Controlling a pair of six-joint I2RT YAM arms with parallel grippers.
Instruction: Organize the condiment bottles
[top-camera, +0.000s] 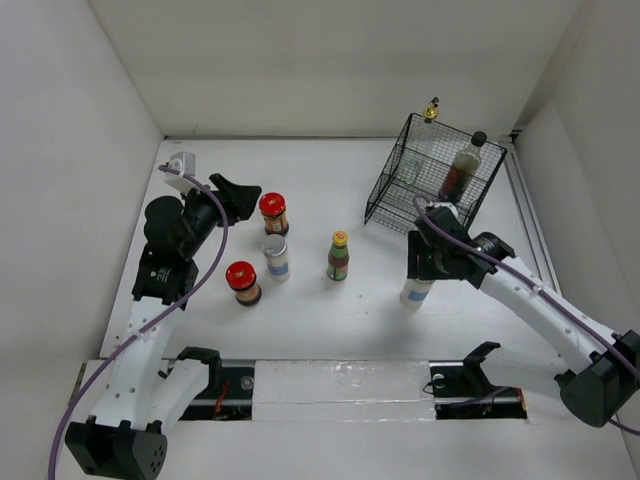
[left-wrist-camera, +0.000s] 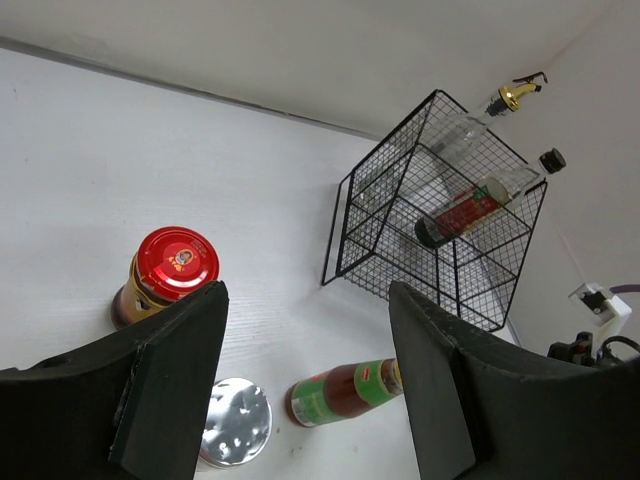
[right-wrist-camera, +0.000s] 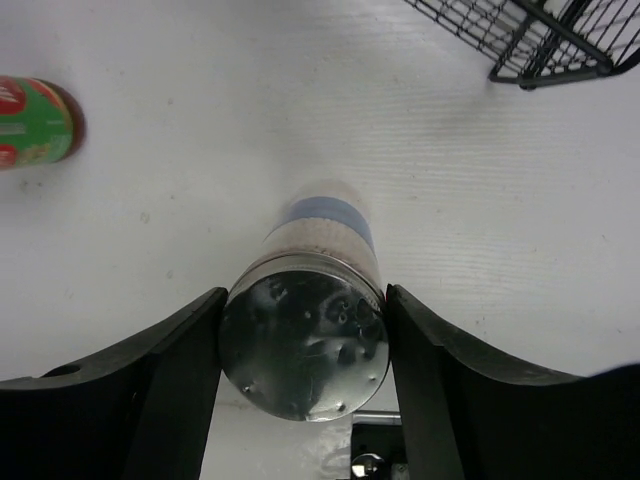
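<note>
Progress stood at roughly two of seven. The wire basket (top-camera: 385, 205), in the upper right of the overhead view, held the gold-topped clear bottle (left-wrist-camera: 462, 132) and the black-capped dark bottle (top-camera: 462, 168), both leaning inside it.

Five items were outside the basket. Left of centre were the upper red-lidded jar (top-camera: 272, 212), the lower red-lidded jar (top-camera: 242, 282) and, between them, the left white jar (top-camera: 276, 258). The green bottle (top-camera: 338, 256) stood upright near the middle. The right white jar (top-camera: 414, 293) was below the basket, right of centre.

The right gripper (right-wrist-camera: 305, 330) was at that right white jar. In its wrist view the two fingers lay against opposite sides of the silver cap, apparently pinching it. The jar looked to be moving with the gripper, so I judged it gripped and being lifted.

The left gripper (left-wrist-camera: 305, 335) hung above the left cluster with its fingers spread and nothing between them.

Judgement: one transfer under way, four not yet begun.
</note>
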